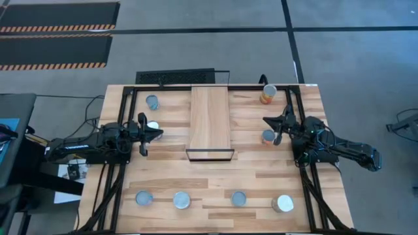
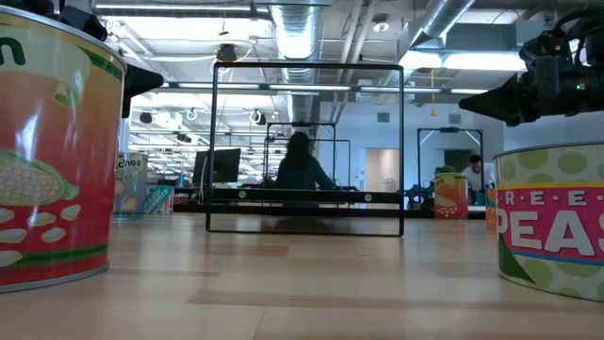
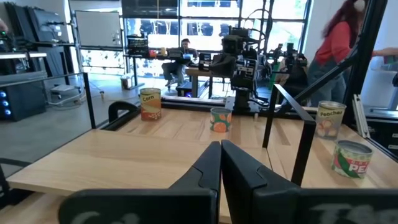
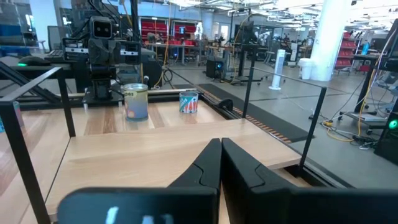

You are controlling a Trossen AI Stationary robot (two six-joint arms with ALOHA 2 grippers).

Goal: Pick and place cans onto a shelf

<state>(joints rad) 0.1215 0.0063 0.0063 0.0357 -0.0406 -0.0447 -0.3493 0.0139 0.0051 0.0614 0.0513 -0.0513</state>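
A: Where are the cans (image 1: 182, 200) found?
B: Four are lined along the near edge of the table (image 1: 261, 176), others sit toward each far corner; the shelf (image 1: 210, 122) stands bare at mid-table

A: And the grippers?
B: The left gripper (image 1: 154, 133) and right gripper (image 1: 269, 121) are held either side of the shelf, fingers pressed together, nothing gripped; jaws should be widened before a can is approached squarely

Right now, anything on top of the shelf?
Nothing: the shelf plank is bare in the high view, and all eight cans stand on the table. The space under the plank is hidden.
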